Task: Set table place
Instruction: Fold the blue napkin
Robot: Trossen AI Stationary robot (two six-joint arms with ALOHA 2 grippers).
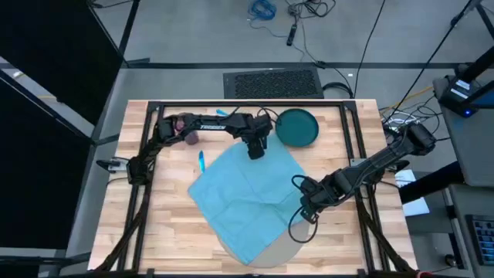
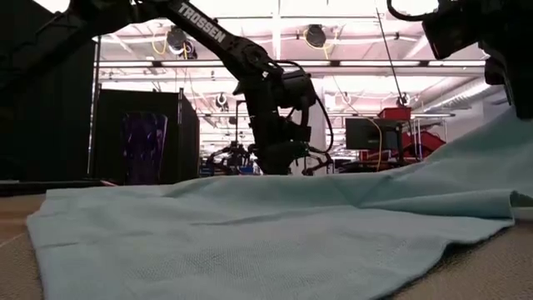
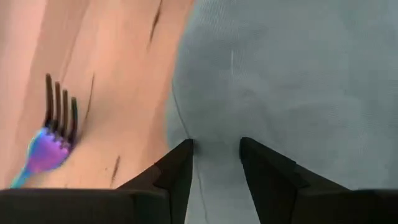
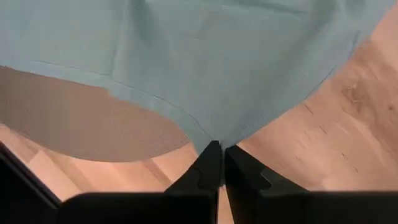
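Pale blue cloth lay spread over the middle of the butcher-block worktop when I checked the feeds, covering most of the round grey placemat, of which only a curved edge showed past the cloth at the near side of the worktop. In the right wrist view the same grey mat peeked out from under the cloth's hem. My right tool sat at the cloth's right corner with its fingers pressed together on the cloth's edge, pinching the fabric just above the wood. My left tool stood over the far corner of the cloth, and its fingers were parted, with cloth lying between and under them; from that view I could not say for certain whether the tips were touching the fabric. A fork with a blue-purple handle lay on the bare wood just beside the cloth's left edge, its dark tines showing in the left wrist view. A dark teal plate rested at the far side of the worktop, near the left tool and apart from the placemat. A purple cup sat by the left arm near the far left. From table height the cloth filled the foreground in soft folds, rising at the right.
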